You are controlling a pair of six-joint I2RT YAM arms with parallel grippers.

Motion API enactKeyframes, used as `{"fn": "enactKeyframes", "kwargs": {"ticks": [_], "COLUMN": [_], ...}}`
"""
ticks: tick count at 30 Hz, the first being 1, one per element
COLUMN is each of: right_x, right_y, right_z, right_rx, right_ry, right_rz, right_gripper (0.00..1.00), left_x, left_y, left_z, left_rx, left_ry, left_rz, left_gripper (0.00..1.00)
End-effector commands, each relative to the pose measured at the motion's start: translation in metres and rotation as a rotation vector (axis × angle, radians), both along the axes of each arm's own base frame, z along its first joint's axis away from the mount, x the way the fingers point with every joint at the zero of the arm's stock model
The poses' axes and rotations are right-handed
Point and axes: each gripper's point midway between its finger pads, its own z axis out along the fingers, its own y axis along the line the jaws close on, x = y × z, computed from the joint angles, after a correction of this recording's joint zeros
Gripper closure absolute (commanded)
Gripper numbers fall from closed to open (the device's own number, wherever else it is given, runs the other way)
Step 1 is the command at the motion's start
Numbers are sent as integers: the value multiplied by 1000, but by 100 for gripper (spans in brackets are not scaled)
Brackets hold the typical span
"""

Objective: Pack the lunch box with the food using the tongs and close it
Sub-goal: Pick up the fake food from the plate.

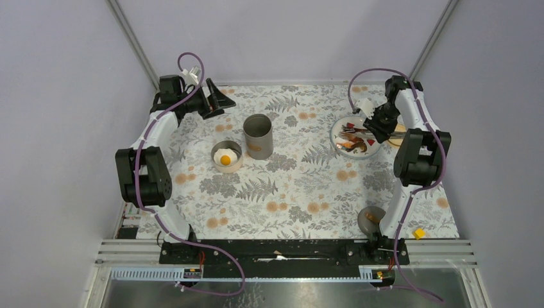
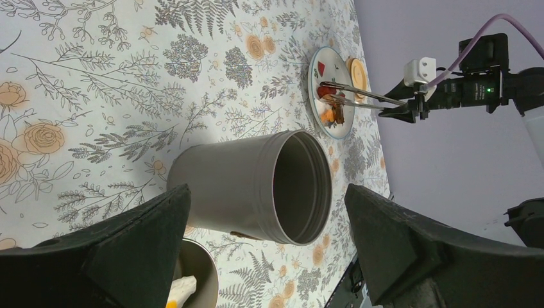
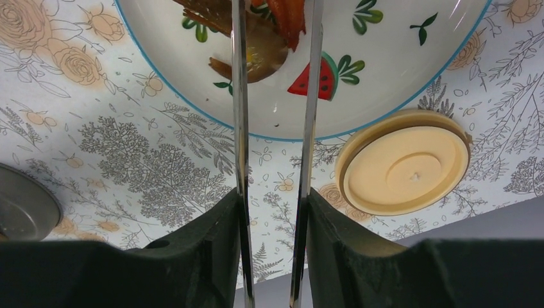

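The right wrist view shows the right gripper [image 3: 272, 205] clamped on both arms of the tongs [image 3: 238, 96], whose tips are over red and brown food [image 3: 289, 16] on the plate [image 3: 391, 77]. The overhead view shows the fried egg [image 1: 225, 158] whole in a round tin [image 1: 213, 151]. In the left wrist view, the left gripper [image 2: 266, 192] gapes wide.

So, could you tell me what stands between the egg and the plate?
The open grey canister, beside the egg; then bare cloth to the plate, top view.
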Motion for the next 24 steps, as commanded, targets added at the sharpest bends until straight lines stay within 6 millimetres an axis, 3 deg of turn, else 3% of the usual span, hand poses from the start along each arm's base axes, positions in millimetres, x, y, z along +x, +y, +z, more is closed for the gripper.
{"fn": "enactKeyframes", "kwargs": {"ticks": [1, 6, 12, 21, 24], "right_x": [14, 23, 32, 20, 11], "right_y": [-3, -3, 6, 22, 38], "right_z": [11, 17, 42, 76, 95], "right_rx": [-29, -21, 30, 107, 160], "right_ry": [-39, -66, -125, -150, -164], "right_rz": [15, 2, -18, -25, -24], "right_gripper": [58, 64, 71, 75, 75], "left_x": [1, 0, -3, -4, -5], "left_y": [1, 1, 1, 1, 3], "left_z": [14, 13, 15, 17, 16], "left_rx": [-2, -1, 0, 0, 9], "left_ry": [-52, -48, -56, -62, -66], "left_rz": [3, 5, 4, 5, 9], "left_gripper": [1, 1, 1, 1, 1]}}
